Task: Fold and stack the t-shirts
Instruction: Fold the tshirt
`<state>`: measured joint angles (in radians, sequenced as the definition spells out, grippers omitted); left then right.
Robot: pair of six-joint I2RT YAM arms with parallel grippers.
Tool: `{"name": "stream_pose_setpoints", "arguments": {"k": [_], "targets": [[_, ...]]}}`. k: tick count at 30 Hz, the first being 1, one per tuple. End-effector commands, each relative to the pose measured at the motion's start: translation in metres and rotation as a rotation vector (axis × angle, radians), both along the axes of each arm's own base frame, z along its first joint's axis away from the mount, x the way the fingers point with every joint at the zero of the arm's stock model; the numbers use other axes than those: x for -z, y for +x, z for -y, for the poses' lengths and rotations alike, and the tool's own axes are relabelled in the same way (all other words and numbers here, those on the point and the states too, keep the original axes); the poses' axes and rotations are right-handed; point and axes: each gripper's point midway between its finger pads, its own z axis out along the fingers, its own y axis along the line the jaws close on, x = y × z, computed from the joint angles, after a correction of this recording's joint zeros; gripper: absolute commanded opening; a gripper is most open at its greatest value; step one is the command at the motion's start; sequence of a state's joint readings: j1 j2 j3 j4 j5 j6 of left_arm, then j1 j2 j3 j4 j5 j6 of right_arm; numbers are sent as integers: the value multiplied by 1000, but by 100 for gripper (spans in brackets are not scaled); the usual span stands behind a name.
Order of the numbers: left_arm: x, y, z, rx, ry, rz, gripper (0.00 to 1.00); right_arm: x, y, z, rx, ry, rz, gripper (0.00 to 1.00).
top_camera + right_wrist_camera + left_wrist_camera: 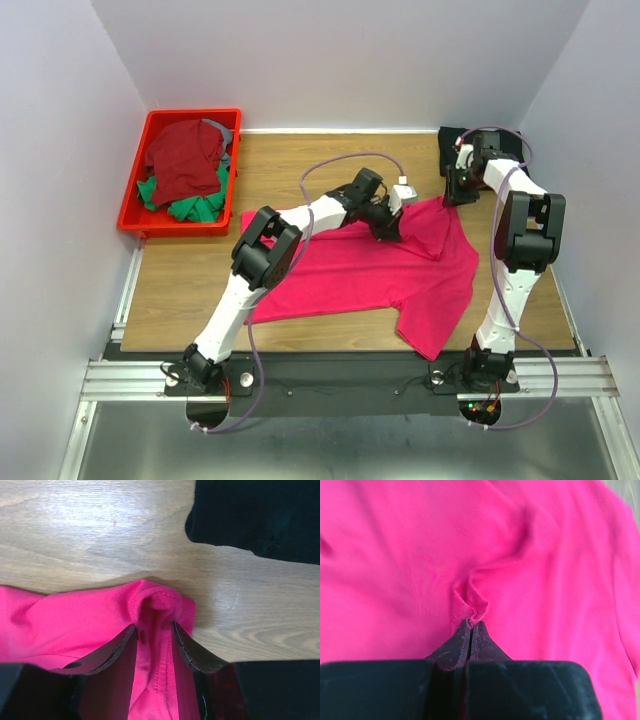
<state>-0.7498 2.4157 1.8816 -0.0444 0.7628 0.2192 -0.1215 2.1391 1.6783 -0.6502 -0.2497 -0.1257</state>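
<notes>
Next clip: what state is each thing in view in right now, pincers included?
pink t-shirt: lying open on the table, rumpled, not yet folded.
left pincer: shut on a pinch of the pink t-shirt.
right pincer: part open around a bunched hem of the pink t-shirt.
black t-shirt: compact, apparently folded, at the far right corner.
dark red t-shirt: crumpled in the red bin.
green t-shirt: crumpled, partly under the dark red one.
red bin: upright, holding shirts.

Plain white walls point(340, 60); wood-grain table point(180, 290); metal rail point(120, 378) at front.
</notes>
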Motion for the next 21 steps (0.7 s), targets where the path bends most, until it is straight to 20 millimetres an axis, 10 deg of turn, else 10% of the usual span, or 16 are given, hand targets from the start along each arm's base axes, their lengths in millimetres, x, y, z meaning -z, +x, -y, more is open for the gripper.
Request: {"name": "stream_pose_setpoints", "arguments": {"k": [1, 15, 21], "targets": [[-70, -18, -1, 107, -107, 168, 0, -8, 16, 14, 35, -38, 51, 38], [-16, -95, -21, 401, 75, 330, 10, -11, 14, 22, 56, -53, 53, 38], [-10, -89, -56, 379, 159, 367, 44, -11, 11, 22, 37, -59, 52, 38]]}}
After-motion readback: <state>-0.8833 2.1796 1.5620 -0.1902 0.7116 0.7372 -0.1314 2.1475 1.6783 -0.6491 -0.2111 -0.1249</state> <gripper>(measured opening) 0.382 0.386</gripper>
